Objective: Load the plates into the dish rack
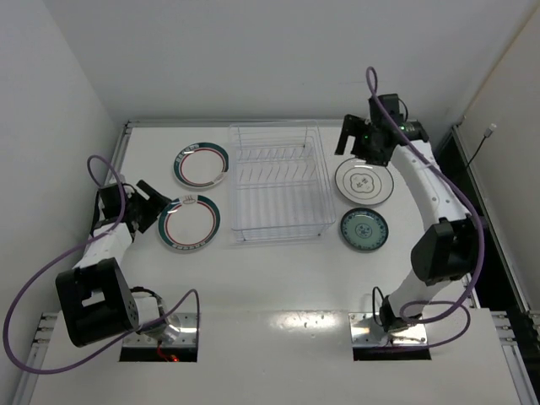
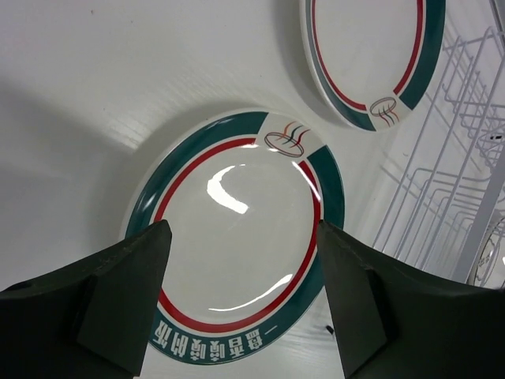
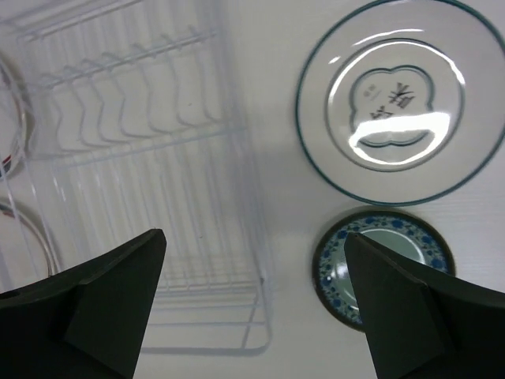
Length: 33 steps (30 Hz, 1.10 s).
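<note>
Your left gripper [image 2: 243, 237] hangs spread over the nearer teal-rimmed plate [image 1: 189, 223], seemingly lined up to straddle its rim, the dish rack [image 1: 278, 232] stands empty mid-table, and your right gripper [image 3: 254, 237], likewise spread, hovers by the flat white plate [image 1: 364, 182].

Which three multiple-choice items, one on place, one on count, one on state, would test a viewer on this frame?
1. Relative to the dish rack, where is the small teal-patterned plate?
A. Inside it.
B. To its right, beside the white plate.
C. To its left.

2. How many plates lie left of the dish rack?
A. One.
B. Two.
C. Three.

3. The left hand is:
A. open over a teal-rimmed plate.
B. shut on a plate.
C. shut, holding nothing.

1 B: the top view shows it there.
2 B: two teal-rimmed plates sit there.
3 A: its wrist view shows spread fingers framing the plate.
</note>
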{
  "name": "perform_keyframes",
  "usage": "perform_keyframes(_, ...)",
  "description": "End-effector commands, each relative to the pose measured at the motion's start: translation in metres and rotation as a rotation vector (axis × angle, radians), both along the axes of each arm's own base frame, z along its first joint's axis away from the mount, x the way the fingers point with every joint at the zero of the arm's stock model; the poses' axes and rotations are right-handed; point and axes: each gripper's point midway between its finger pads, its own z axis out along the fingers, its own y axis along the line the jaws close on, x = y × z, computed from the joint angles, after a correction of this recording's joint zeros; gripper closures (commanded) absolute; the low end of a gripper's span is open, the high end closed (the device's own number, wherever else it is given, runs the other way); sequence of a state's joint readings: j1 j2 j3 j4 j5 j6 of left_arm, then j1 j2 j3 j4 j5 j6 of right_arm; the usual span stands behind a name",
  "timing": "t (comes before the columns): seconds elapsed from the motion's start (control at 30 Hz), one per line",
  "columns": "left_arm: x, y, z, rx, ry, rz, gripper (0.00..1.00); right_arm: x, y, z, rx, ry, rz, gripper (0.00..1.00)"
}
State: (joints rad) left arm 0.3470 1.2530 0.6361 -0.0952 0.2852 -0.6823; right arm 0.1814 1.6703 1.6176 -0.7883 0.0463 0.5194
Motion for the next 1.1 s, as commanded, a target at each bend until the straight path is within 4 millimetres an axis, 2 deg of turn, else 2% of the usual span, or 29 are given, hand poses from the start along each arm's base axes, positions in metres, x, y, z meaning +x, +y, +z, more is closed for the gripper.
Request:
perform_keyframes(0.0,0.007,-0.006,0.014,0.004,-0.069,-0.037,0.29,0.005,-0.039,-0.006,0.035,0.019,-0.08,0.05)
perform_keyframes(0.03,0.007,-0.006,0.014,0.004,-0.069,-0.037,0.29,0.009,-0.049,-0.016,0.052,0.047,-0.097,0.05)
perform_keyframes(0.07,0.007,-0.008,0.014,-0.003,-0.071,-0.046,0.29,0.011,-0.071,-0.02,0.092,0.06,-0.135,0.05)
perform_keyframes(0.1,0.008,-0.007,0.016,0.0,-0.08,-0.046,0.29,0.012,-0.083,-0.023,0.13,0.072,-0.172,0.05)
perform_keyframes(0.13,0.008,-0.009,0.014,-0.005,-0.082,-0.053,0.29,0.01,-0.109,-0.037,0.198,0.093,-0.228,0.05)
perform_keyframes(0.17,0.008,-0.011,0.015,-0.011,-0.084,-0.06,0.29,0.008,-0.122,-0.05,0.245,0.115,-0.267,0.05)
perform_keyframes(0.2,0.009,-0.01,0.016,-0.015,-0.092,-0.055,0.29,0.0,-0.13,-0.071,0.321,0.166,-0.329,0.09)
perform_keyframes(0.23,0.011,-0.012,0.019,-0.018,-0.104,-0.065,0.29,0.002,-0.151,-0.076,0.417,0.145,-0.372,0.1)
perform_keyframes(0.3,0.01,-0.013,0.019,-0.023,-0.106,-0.072,0.29,-0.003,-0.175,-0.104,0.557,0.164,-0.453,0.15)
perform_keyframes(0.33,0.01,-0.013,0.016,-0.027,-0.098,-0.072,0.29,-0.003,-0.173,-0.112,0.577,0.175,-0.455,0.15)
perform_keyframes(0.37,0.01,-0.013,0.016,-0.027,-0.098,-0.072,0.29,-0.006,-0.189,-0.119,0.583,0.17,-0.495,0.15)
perform_keyframes(0.4,0.01,-0.013,0.016,-0.027,-0.098,-0.072,0.29,-0.006,-0.195,-0.129,0.589,0.183,-0.511,0.15)
perform_keyframes(0.47,0.01,-0.015,0.017,-0.032,-0.1,-0.079,0.29,-0.001,-0.212,-0.132,0.566,0.169,-0.52,0.16)
perform_keyframes(0.57,0.012,-0.016,0.015,-0.038,-0.1,-0.087,0.29,-0.003,-0.216,-0.158,0.578,0.231,-0.535,0.17)
perform_keyframes(0.67,0.012,-0.016,0.015,-0.038,-0.1,-0.087,0.29,0.003,-0.213,-0.175,0.617,0.254,-0.507,0.23)
perform_keyframes(0.7,0.012,-0.016,0.015,-0.038,-0.1,-0.087,0.29,0.004,-0.204,-0.18,0.635,0.272,-0.487,0.25)
perform_keyframes(0.73,0.011,-0.016,0.013,-0.041,-0.092,-0.086,0.29,0.005,-0.205,-0.184,0.632,0.277,-0.481,0.3)
perform_keyframes(0.77,0.011,-0.016,0.013,-0.042,-0.092,-0.086,0.29,0.004,-0.193,-0.194,0.637,0.315,-0.467,0.33)
perform_keyframes(0.93,0.011,-0.016,0.013,-0.042,-0.092,-0.086,0.29,0.012,-0.182,-0.207,0.611,0.337,-0.446,0.45)
perform_keyframes(1.07,0.011,-0.016,0.01,-0.045,-0.083,-0.086,0.29,0.027,-0.168,-0.209,0.594,0.35,-0.405,0.66)
